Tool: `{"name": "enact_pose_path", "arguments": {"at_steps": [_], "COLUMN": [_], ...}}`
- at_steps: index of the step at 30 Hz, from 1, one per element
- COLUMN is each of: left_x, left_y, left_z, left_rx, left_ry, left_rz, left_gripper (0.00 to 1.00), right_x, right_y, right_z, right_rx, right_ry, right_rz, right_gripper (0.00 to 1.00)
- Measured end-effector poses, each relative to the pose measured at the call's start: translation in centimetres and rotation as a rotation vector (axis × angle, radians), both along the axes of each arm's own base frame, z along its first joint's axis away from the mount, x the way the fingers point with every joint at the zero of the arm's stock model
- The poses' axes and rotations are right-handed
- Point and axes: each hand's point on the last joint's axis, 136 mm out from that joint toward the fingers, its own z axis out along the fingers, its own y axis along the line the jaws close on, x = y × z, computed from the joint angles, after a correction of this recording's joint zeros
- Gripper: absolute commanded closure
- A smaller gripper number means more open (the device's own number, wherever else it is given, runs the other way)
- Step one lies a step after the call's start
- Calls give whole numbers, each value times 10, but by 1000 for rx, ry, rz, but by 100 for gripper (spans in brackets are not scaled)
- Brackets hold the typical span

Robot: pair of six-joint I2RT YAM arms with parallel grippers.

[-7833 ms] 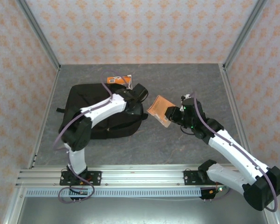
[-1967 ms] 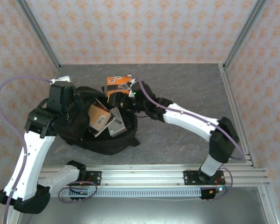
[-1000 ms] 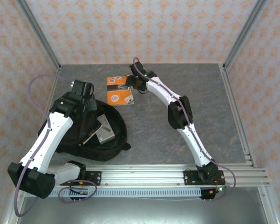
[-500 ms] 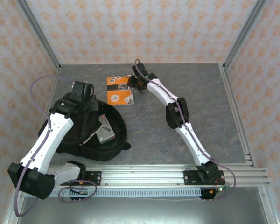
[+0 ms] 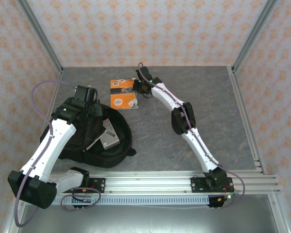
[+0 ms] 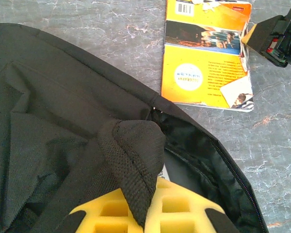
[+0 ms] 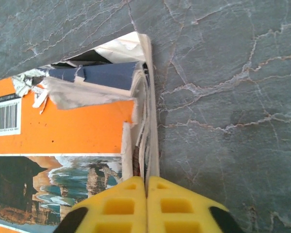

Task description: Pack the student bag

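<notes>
Right gripper (image 7: 146,187): just gone from spread to pressed together, apparently nipping the page edge of the torn orange paperback book (image 5: 123,94), which is lying just beyond the large black fabric backpack (image 5: 117,145). Left gripper (image 6: 145,213): pinching the backpack's fabric, holding its mouth open. Book seemingly being readied for packing.

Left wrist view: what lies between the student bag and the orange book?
Bare table, a wedge narrowing where the student bag nears the orange book; left wrist view.
</notes>
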Motion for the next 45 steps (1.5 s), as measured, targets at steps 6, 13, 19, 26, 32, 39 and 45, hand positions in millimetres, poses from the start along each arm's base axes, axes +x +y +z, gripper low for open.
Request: {"name": "enact_pose_path", "arguments": {"at_steps": [6,13,19,26,32,39,45], "left_x": [-1,-3,-5,-6,-5,9,36], "left_y": [-1,0,0,-2,-7,-10,-18], "left_z": [1,5,8,9,8,13,13], "left_rx": [-8,-12,-15,-25,-25,9,36], "left_ry": [-10,-24,-37,-38,-32,-23,0], "left_rz": [-4,-5,-5,-14,-30,-23,-20], "left_gripper": [100,100,100,100,100,100,100], "right_x": [-3,-15,-54,-96,-124,-137,-127], "right_y": [1,-9,-42,-96,-155,-204,-201], "right_z": [-1,0,1,-1,-1,7,15], "right_rx": [-37,-93,-148,-153,-130,-181,-135], "right_ry": [-14,9,85,144,190,192,215], "right_rz": [-9,-28,-56,-127,-224,-279,-205], "right_gripper": [100,100,100,100,100,100,100]}}
